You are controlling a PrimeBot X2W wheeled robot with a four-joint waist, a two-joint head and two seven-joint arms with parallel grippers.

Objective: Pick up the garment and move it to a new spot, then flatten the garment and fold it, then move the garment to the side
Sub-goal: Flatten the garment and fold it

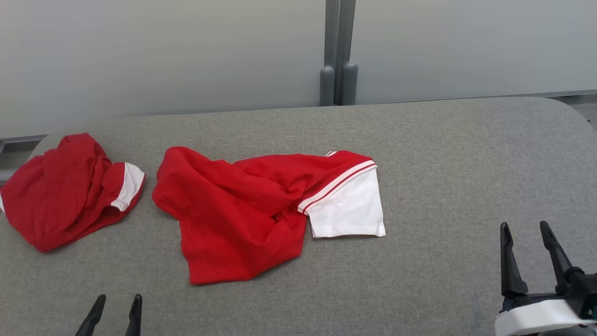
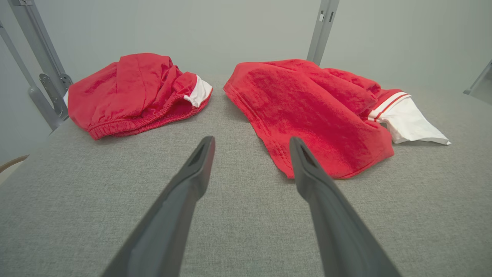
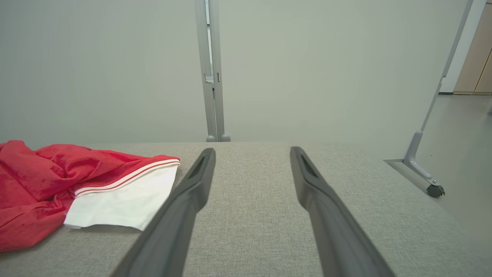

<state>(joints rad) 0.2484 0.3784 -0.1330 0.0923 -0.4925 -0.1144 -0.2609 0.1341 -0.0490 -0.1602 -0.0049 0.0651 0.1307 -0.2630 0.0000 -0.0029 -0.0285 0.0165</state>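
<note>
A red garment [image 1: 233, 210] with a white, red-striped sleeve lies crumpled in the middle of the grey table [image 1: 443, 163]. The left wrist view has this garment [image 2: 307, 111] just ahead and to the right of my left gripper [image 2: 251, 140], whose fingers stand open and empty. In the head view my left gripper [image 1: 118, 298] sits at the lower left, short of the garment's near hem. My right gripper [image 1: 524, 226] is open at the lower right, well clear of the white sleeve. In the right wrist view the sleeve [image 3: 127, 196] lies left of my right gripper [image 3: 252, 151].
A second red garment [image 1: 65, 191] with a white patch is bunched at the table's far left end, also seen as a heap [image 2: 130, 92] from the left wrist. A grey partition wall with a metal post [image 1: 339, 51] stands behind the table. The table's right edge drops to floor [image 3: 457, 161].
</note>
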